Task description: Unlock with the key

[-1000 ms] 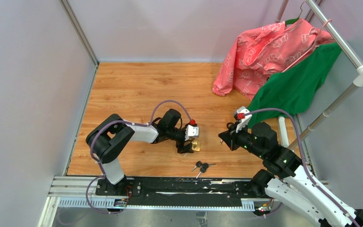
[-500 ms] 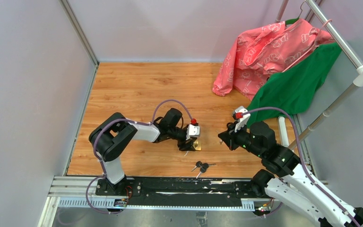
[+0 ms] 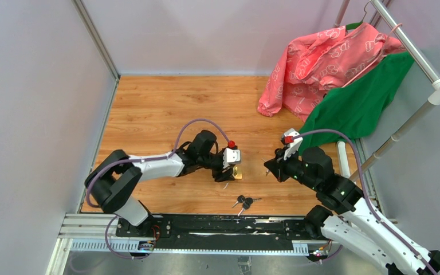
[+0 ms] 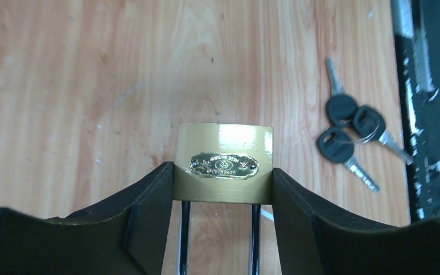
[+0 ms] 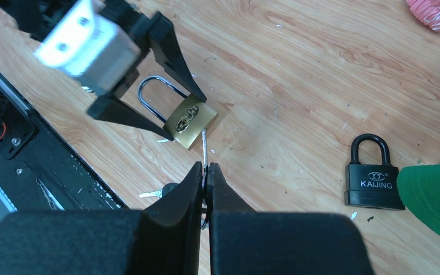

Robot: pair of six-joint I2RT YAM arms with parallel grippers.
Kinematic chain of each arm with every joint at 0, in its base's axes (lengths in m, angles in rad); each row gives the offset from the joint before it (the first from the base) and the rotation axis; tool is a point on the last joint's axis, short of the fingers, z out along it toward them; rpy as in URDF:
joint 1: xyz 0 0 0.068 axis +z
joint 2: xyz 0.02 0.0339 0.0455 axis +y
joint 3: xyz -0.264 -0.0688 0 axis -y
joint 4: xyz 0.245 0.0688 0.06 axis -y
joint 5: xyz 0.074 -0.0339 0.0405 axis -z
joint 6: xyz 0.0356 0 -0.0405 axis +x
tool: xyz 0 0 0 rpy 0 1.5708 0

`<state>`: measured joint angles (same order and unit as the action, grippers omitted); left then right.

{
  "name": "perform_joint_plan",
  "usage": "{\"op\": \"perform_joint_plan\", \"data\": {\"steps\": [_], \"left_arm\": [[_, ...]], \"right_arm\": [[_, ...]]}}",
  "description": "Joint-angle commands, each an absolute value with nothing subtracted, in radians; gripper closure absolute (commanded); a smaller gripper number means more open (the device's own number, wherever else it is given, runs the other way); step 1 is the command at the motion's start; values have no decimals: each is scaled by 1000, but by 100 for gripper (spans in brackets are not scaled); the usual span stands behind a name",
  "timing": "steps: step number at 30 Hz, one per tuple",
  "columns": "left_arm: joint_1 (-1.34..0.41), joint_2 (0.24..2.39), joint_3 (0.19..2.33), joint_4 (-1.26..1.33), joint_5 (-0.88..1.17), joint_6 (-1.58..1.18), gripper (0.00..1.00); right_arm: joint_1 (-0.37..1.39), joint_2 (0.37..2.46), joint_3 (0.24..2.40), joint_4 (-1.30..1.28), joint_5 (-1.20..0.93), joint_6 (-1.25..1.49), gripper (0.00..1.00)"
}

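Observation:
A brass padlock (image 4: pixel 224 163) with a steel shackle is held above the wooden floor, and my left gripper (image 4: pixel 222 172) is shut on it, one finger pressed against each side of its body. In the top view the padlock (image 3: pixel 238 173) is over the middle of the floor. My right gripper (image 5: pixel 206 169) is shut on a key (image 5: pixel 204 146). The key's silver blade sticks out ahead and its tip is still short of the bottom face of the brass padlock (image 5: pixel 190 120). In the top view the right gripper (image 3: pixel 270 166) faces the lock from the right.
A bunch of black-headed keys (image 4: pixel 352 129) lies near the front rail (image 3: pixel 206 226). A black padlock (image 5: pixel 372 180) rests on the floor to the right. Pink (image 3: pixel 326 60) and green (image 3: pixel 361 97) garments hang from a rack (image 3: pixel 412 51) at the back right.
The left gripper's fingers have closed in onto the sides of the brass padlock, and the left arm's elbow has swung down and to the left. The right arm has barely moved.

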<state>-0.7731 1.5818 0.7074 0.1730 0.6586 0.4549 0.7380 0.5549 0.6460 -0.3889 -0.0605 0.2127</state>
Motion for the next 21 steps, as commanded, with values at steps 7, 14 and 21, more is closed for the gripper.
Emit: {"op": "perform_joint_plan", "data": {"steps": [7,14,21], "left_arm": [[-846,1272,744,188,466,341,100],[-864,1195,850,17,275,290,100],[-875,1106,829,5,256,308,100]], "right_arm": [[724,567,699,-393,-85,198,100],[708,571,714,-394,-108,195,100],[694,594,741,-402,-129,180,100]]}}
